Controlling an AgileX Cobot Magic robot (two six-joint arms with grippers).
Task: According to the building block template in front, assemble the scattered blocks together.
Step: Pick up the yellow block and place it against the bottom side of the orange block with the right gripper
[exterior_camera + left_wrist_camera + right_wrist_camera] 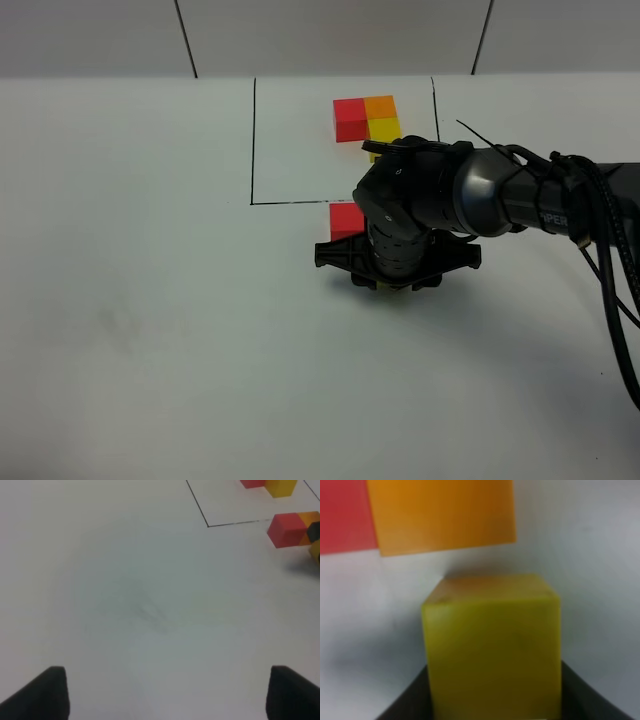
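Observation:
The building block template (367,119), an L of red, orange and yellow cubes, sits inside the black drawn rectangle (253,140) at the back. Just outside its front line stands the loose red block (345,221), joined by the orange block (309,522) on its right. My right gripper (395,275) points down directly in front of them, shut on the yellow block (492,645), which fills the right wrist view below the orange block (442,512) and red block (345,515). My left gripper (172,695) is open over bare table, well apart from the red block (286,529).
The right arm (500,190) reaches in from the right edge with cables trailing and hides part of the template's front. White table (150,330) spreads to the left and front.

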